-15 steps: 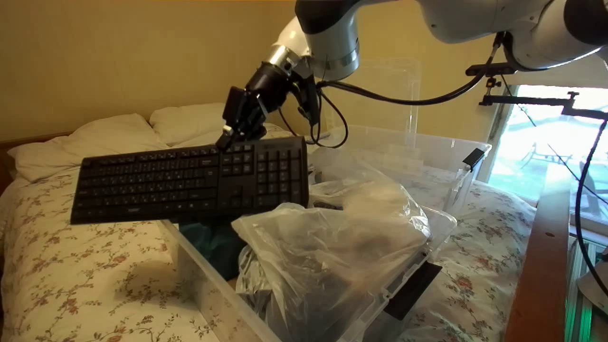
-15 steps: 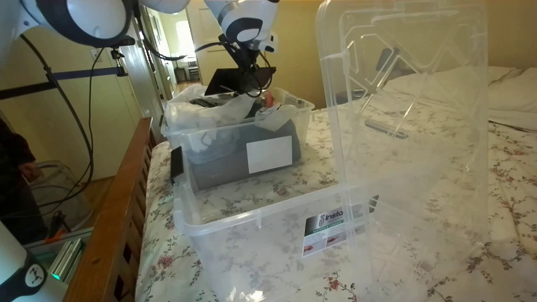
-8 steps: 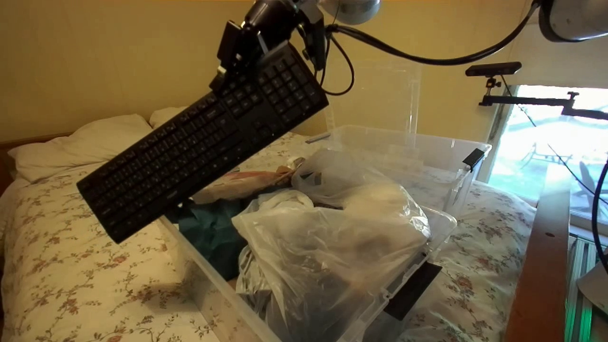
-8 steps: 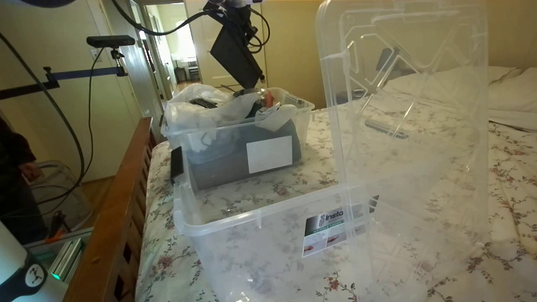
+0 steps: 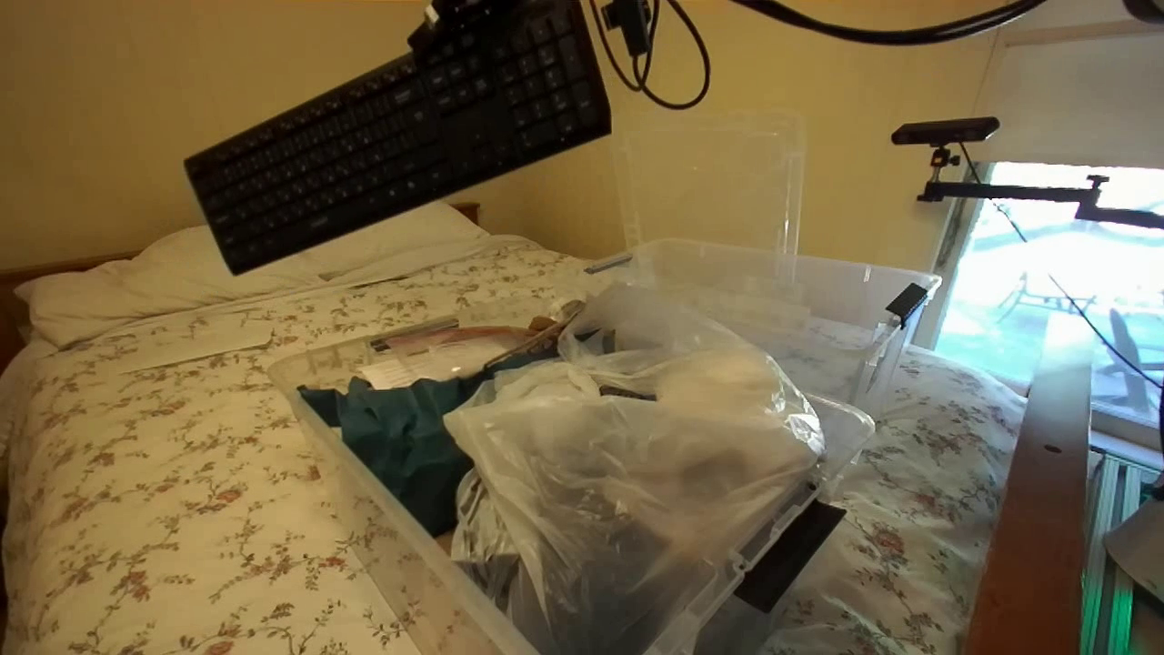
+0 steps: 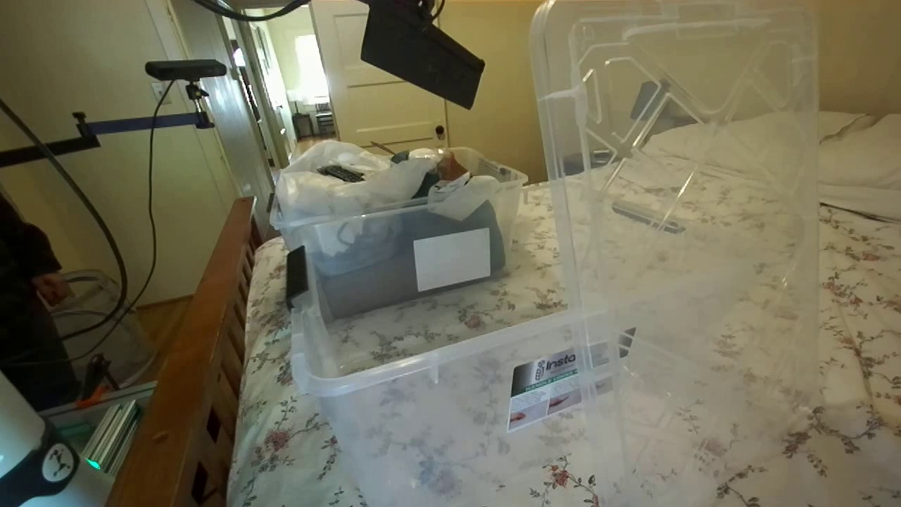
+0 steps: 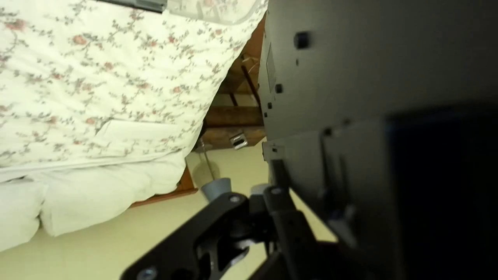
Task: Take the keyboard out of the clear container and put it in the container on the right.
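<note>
The black keyboard hangs high above the filled clear container, tilted with its far end lower. My gripper is shut on its upper edge near the number-pad end, mostly cut off by the top of the picture. The keyboard also shows dark in an exterior view. In the wrist view the keyboard's underside fills the right, with one finger against it; the other finger is hidden. A second clear container with a printed label stands beside the filled one.
A clear lid stands upright at the second container. Plastic bags and teal cloth bulge from the filled container. A wooden bed rail, a camera on an arm and pillows are around.
My gripper has lifted the keyboard from just above the filled container to well above it. The keyboard tilted steeply on the way and is now less steep. The arm has left the top of view.
</note>
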{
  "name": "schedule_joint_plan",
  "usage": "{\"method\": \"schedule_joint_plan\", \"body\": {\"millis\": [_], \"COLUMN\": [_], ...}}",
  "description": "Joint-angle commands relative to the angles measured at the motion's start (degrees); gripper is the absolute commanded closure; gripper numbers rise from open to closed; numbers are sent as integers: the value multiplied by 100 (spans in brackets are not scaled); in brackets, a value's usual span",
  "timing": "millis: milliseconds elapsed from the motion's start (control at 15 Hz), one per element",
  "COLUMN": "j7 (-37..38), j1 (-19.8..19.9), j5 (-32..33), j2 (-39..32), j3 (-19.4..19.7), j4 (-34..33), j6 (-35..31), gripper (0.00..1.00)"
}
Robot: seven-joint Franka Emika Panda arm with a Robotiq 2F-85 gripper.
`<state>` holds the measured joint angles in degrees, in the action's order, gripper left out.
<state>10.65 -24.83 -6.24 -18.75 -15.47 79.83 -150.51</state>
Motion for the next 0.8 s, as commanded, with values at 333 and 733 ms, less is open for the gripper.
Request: {"method": "schedule_joint_plan", "body": {"millis": [333,733], "j7": [2087,2430], "j1": [-574,-610], "j5": [2150,2949], "j2": [976,1250], "j3": [993,1323], "j4": [811,1062], "j6": [-461,-215], "gripper": [74,94]}}
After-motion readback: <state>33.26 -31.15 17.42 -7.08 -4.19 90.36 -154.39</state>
